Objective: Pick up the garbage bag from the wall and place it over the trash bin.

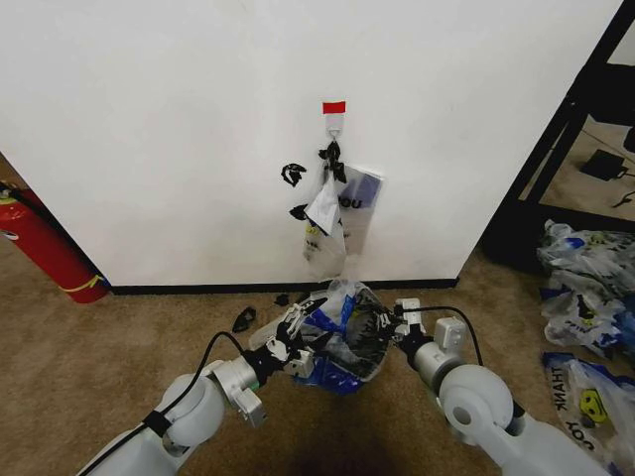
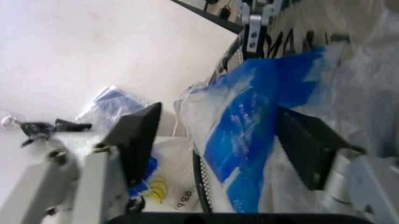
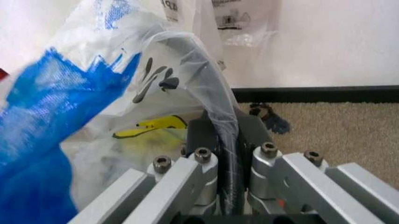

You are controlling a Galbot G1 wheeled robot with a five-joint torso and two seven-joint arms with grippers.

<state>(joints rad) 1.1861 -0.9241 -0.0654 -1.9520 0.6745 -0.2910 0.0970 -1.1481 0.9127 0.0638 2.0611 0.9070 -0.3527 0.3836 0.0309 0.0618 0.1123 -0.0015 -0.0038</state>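
The garbage bag [image 1: 332,327], thin see-through plastic with blue patches, is draped over the small black mesh trash bin [image 1: 365,345] on the carpet at the foot of the white wall [image 1: 149,119]. My left gripper [image 1: 295,335] is at the bin's left side. In the left wrist view this gripper [image 2: 218,112] is open, its fingers [image 2: 137,140] straddling the blue part of the bag [image 2: 249,135] and the bin's rim [image 2: 198,182]. My right gripper [image 1: 389,322] is at the bin's right side. In the right wrist view it [image 3: 224,126] is shut on the bag's film [image 3: 124,93].
Whitish printed bags [image 1: 332,223] hang from a hook [image 1: 334,124] under red tape [image 1: 333,106]. A red fire extinguisher [image 1: 45,243] leans at the left. A black shelf frame [image 1: 566,129] and heaped bags [image 1: 585,288] are at the right. Black scraps [image 1: 243,319] lie on the carpet.
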